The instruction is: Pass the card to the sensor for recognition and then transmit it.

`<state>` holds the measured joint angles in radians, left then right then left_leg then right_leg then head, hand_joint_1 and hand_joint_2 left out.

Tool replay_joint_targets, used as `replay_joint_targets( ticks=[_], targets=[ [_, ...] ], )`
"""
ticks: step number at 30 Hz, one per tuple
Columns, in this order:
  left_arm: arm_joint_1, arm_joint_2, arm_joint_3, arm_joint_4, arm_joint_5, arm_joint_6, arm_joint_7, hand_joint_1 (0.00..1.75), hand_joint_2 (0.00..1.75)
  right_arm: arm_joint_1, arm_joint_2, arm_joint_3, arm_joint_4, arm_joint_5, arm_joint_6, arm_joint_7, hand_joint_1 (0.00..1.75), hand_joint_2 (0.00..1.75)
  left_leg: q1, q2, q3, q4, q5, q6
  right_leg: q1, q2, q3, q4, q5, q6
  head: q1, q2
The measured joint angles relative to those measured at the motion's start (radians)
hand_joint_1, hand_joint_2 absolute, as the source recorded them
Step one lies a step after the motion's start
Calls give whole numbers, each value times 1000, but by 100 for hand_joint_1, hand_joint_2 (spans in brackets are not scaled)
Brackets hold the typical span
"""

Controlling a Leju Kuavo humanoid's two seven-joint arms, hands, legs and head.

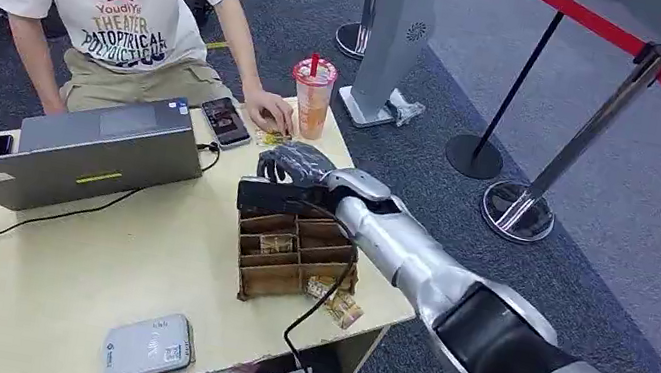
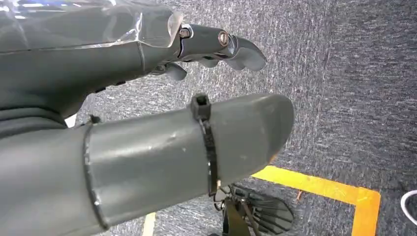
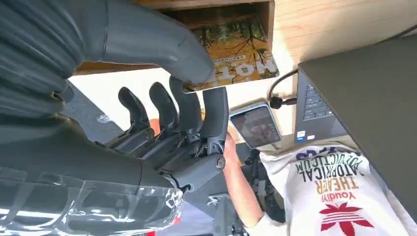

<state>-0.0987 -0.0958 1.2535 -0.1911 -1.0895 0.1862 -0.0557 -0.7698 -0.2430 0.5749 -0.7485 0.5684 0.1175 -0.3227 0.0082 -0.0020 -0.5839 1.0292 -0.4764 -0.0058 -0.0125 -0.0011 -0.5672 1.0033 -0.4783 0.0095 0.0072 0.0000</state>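
Note:
My right hand hovers over the far end of a brown cardboard organiser on the table. In the right wrist view my right hand pinches a card printed with an autumn forest between the thumb and the fingers. A separate yellow item shows beyond the hand, close to a person's hand. The sensor, a flat grey-white reader, lies near the table's front edge. My left hand hangs over grey carpet and holds nothing, its fingers apart.
A person sits behind the wooden table at a grey laptop. A phone and a drink cup stand by the person's hand. Other cards lie beside the organiser. A black cable crosses it. Stanchions stand to the right.

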Motion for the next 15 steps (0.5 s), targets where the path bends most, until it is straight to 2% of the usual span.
replay_joint_targets(
  ticks=[12,15],
  targets=[
    [-5,0,0,0,-4,-2,9,0,0,-1,-20,-3,-34,-16,23,16,145,175,0,0,0,0,0,0,0,0,0,0,0,0,0,0],
    [-5,0,0,0,-3,-2,9,0,0,-1,-23,-5,-44,-27,27,16,152,175,0,0,0,0,0,0,0,0,0,0,0,0,0,0]
  ],
)
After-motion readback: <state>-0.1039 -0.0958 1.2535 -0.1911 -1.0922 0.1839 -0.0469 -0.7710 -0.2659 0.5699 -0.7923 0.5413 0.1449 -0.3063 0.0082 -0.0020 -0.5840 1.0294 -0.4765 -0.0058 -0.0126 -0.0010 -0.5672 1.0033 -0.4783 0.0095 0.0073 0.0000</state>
